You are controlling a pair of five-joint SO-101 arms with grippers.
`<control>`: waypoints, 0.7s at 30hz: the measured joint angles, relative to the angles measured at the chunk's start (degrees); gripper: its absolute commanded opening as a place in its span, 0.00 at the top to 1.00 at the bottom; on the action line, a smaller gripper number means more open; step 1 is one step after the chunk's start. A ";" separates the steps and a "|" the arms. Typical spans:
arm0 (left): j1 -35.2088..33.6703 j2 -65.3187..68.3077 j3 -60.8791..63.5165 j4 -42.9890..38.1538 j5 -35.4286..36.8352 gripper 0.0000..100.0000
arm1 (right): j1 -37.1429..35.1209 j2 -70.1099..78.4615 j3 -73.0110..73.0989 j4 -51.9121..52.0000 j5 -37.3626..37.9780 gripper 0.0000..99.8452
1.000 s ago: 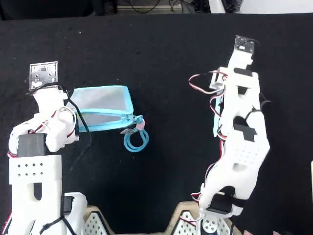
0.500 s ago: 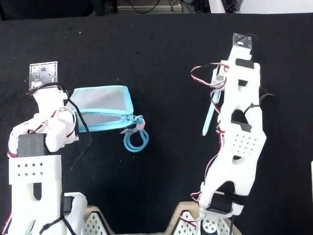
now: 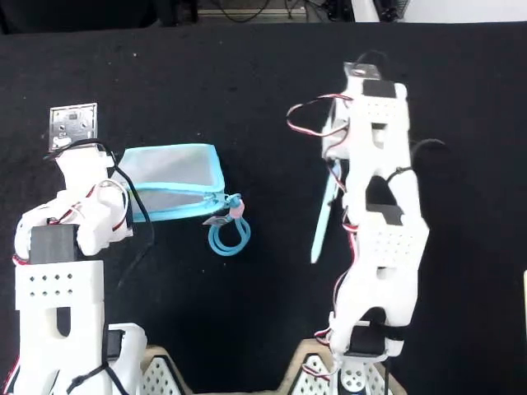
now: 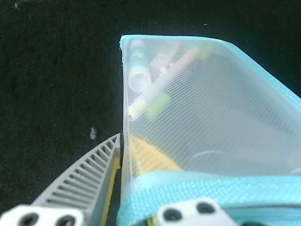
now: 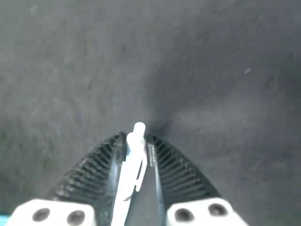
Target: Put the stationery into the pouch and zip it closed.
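A light blue mesh pouch (image 3: pixel 173 181) lies at the left of the black table, its zipper pull and blue cord loop (image 3: pixel 228 233) at its right end. Through the mesh of the pouch (image 4: pixel 202 108) several pens and markers show inside. My left gripper (image 4: pixel 136 197) is shut on the pouch's edge. My right gripper (image 5: pixel 137 141) is shut on a white and light blue pen (image 5: pixel 131 165). That pen (image 3: pixel 323 218) hangs tilted beside the right arm, above the table's middle, well right of the pouch.
Black cloth (image 3: pixel 247 99) covers the whole table. Two metal plates (image 3: pixel 72 123) (image 3: pixel 362 74) sit on the arms' wrists. Between the pouch and the right arm lies bare cloth.
The right arm has swung left toward the table's middle, carrying the pen, which now tilts more. The left arm and the pouch have not moved.
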 measured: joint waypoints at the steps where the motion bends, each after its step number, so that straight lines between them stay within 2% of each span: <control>1: 0.00 0.00 0.00 0.00 0.00 0.97 | -0.62 -0.53 0.00 1.32 0.00 0.99; 12: 0.00 0.00 0.00 0.00 0.00 0.97 | -1.14 -9.85 0.00 10.46 3.78 0.99; 16: 0.00 0.00 0.00 0.00 0.00 0.97 | -1.58 -20.84 2.73 10.46 3.87 0.99; 21: 0.00 0.00 0.00 0.00 0.00 0.97 | -5.54 -35.08 10.90 10.46 5.63 0.99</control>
